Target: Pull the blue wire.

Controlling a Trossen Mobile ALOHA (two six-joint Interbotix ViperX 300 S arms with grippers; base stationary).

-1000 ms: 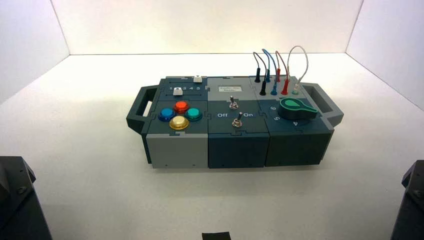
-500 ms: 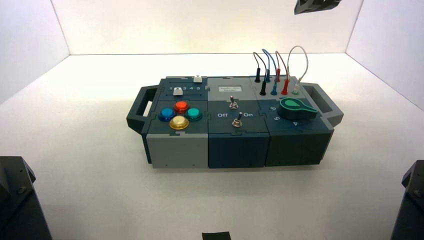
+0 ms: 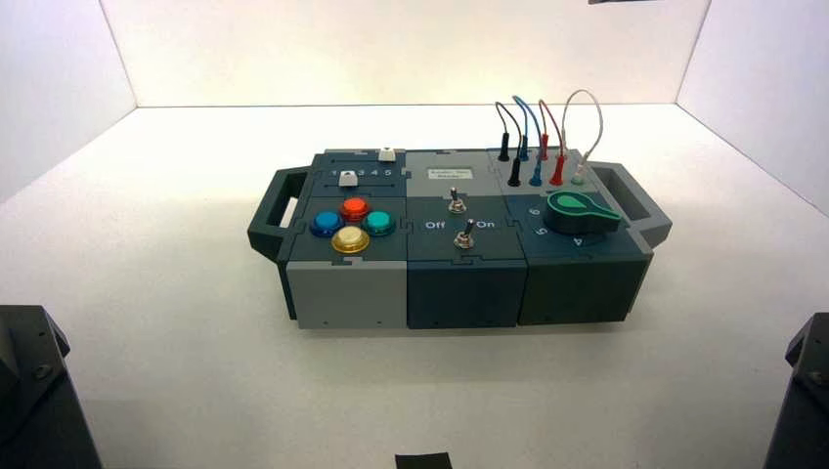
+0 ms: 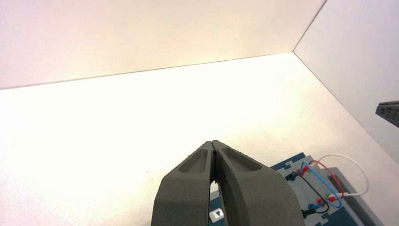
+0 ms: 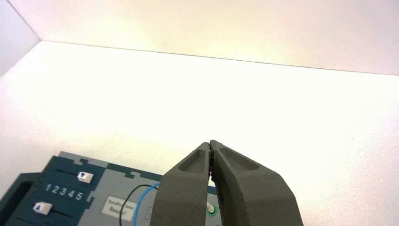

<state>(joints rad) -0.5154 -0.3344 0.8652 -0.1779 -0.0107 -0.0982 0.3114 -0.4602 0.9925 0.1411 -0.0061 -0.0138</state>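
Near side, toward eight o'clock, left gripper point(image 4: 212, 141) idle, pressed together; toward one, at the view's top edge, right gripper point(image 5: 210, 141) likewise, both empty. Seemingly pre-reach: next, spread right, then straddle the blue wire point(image 3: 539, 137), arched at the box's point(image 3: 463, 293) one o'clock.

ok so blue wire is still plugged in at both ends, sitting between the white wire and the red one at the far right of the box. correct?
Not quite: the blue wire sits between the black wire and the red wire, not beside the white one. The high view shows it. Both its plugs are in the box, at the far right, as you say.
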